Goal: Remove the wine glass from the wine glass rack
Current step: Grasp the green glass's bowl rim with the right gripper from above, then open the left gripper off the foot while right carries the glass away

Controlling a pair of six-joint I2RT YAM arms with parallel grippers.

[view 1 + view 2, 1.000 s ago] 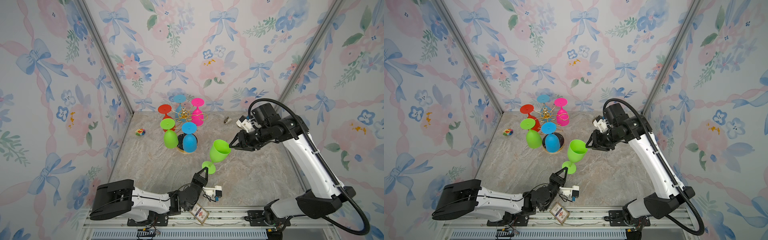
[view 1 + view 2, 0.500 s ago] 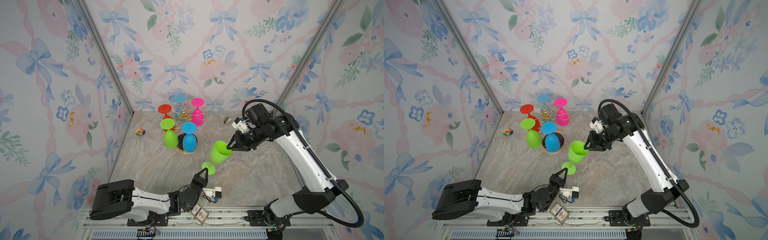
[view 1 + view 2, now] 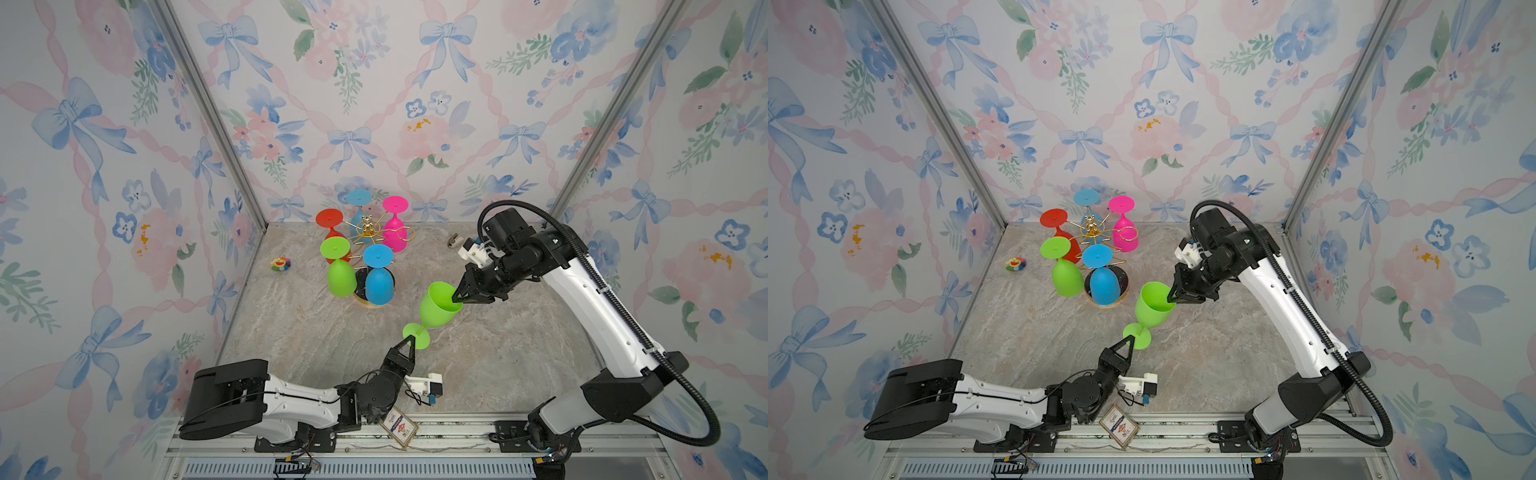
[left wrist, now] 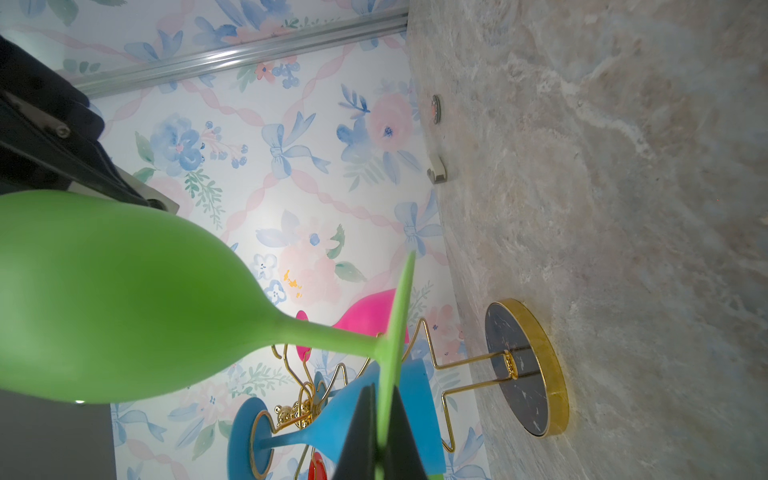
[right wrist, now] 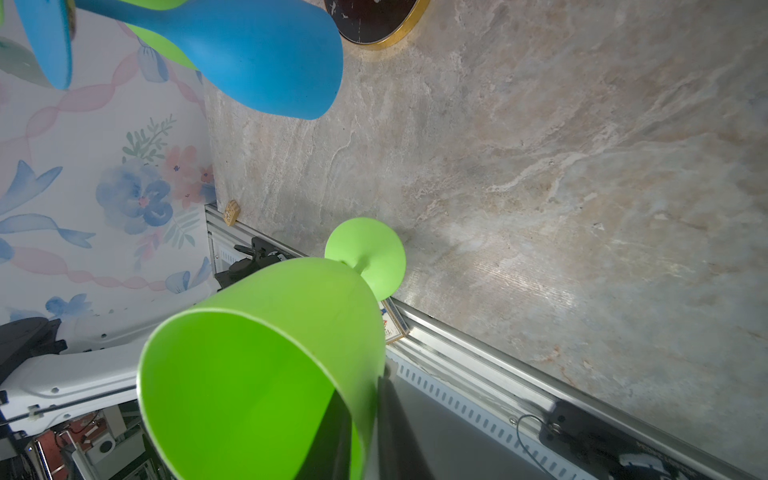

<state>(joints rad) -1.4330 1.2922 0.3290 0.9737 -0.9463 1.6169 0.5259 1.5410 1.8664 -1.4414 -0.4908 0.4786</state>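
Two grips | left pincer [image 3: 409, 342]: wine glass [image 3: 435, 311] foot | right pincer [image 3: 457, 298]: rim

Both top views come through bright and even, lit softly from overhead, with only faint shadows on the bench [image 3: 498, 353] below the rack [image 3: 365, 228]. Everything there looks sharp to me, though the wide lens splays the corner posts [image 3: 208, 112] outward toward the upper corners of the frame. On the left wrist camera the green glass [image 4: 124, 299] sits so close it goes soft, the left fingers [image 4: 357, 440] are a dark blur, and the wall [image 4: 291, 232] behind shows its pattern clearly. On the right wrist camera the bench carries a pale sheen, the right fingers [image 5: 392, 432] darken the bowl's inside, and the blue glass [image 5: 249, 54] is slightly soft.
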